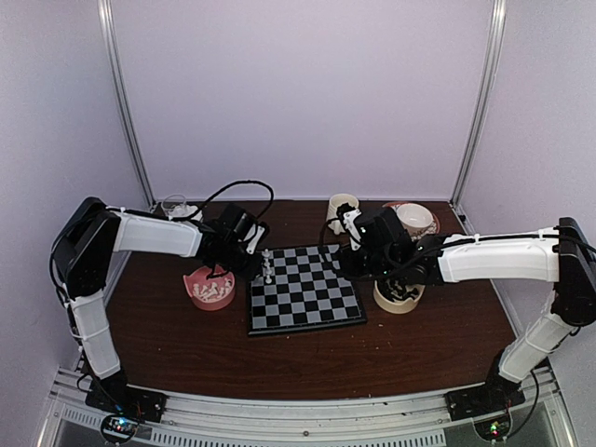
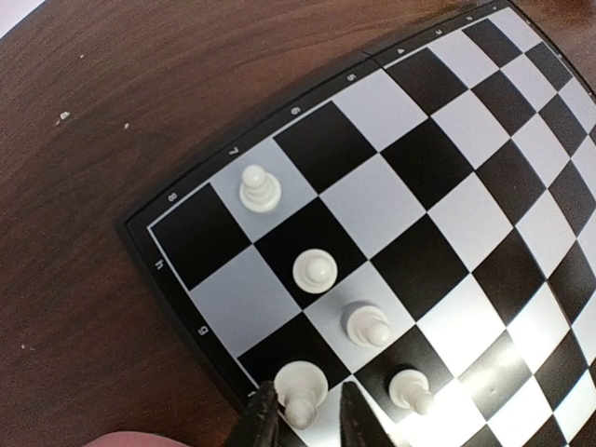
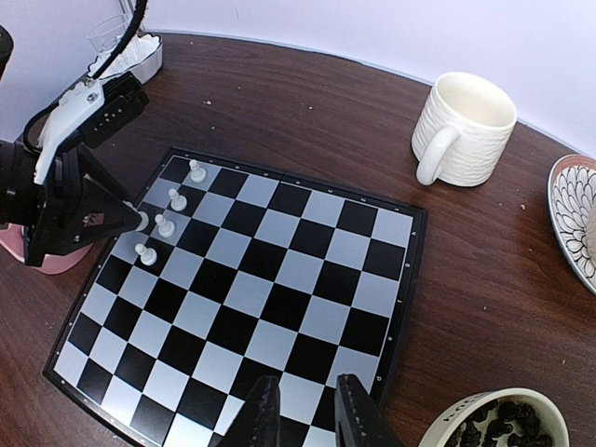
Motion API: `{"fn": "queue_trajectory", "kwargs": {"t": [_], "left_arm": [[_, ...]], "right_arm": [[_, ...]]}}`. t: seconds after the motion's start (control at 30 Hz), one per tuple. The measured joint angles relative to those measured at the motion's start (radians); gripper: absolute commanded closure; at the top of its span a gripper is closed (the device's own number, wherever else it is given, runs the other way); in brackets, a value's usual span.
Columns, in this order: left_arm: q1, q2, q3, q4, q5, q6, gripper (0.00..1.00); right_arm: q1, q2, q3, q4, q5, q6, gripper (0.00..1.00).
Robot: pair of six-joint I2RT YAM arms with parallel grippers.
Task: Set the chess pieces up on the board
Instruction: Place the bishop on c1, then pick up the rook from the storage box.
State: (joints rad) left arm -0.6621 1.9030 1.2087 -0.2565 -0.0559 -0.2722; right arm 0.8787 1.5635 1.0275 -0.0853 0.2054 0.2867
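Left tool [image 2: 307, 391] apparently astride white pawn [image 2: 300, 380].

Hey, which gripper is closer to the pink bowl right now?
Left. The left gripper is at the left edge of the board, just beside the pink bowl. The right gripper is over the board's opposite side, a full board-width away.

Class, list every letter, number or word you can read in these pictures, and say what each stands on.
"8": rim of the board, by the corner.
"7": same edge.
"6": same edge.
"5": same edge.
"4": same edge.
"h": adjoining edge.
"g": adjoining edge.
Other rim marks, and all in the two other views: too small or blurred to read.
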Motion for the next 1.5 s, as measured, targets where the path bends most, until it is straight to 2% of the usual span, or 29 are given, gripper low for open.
{"fn": "queue_trajectory", "kwargs": {"t": [0.1,0.3,0.47,0.63,0.83,1.5], "left_arm": [[0.0,0.002,0.002,-0.001,-0.001,0.004,0.65],[-0.003,-0.015,-0.003,-0.001,-0.012,0.006,0.61],[-0.014,-0.122,-0.058,0.007,-0.057,0.016,0.59],[-0.016,-0.278,-0.167,0.033,-0.131,0.0,0.6],[-0.01,-0.397,-0.297,0.043,-0.217,-0.074,0.68],[0.031,-0.304,-0.301,-0.071,-0.257,-0.248,0.72]], "right_arm": [[0.0,0.0,0.0,0.0,0.0,0.0,0.77],[0.0,0.0,0.0,0.0,0.0,0.0,0.77],[0.0,0.0,0.0,0.0,0.0,0.0,0.77],[0.0,0.0,0.0,0.0,0.0,0.0,0.77],[0.0,-0.012,-0.009,0.0,0.001,-0.002,0.77],[0.0,-0.016,-0.013,0.0,0.0,-0.002,0.77]]}}
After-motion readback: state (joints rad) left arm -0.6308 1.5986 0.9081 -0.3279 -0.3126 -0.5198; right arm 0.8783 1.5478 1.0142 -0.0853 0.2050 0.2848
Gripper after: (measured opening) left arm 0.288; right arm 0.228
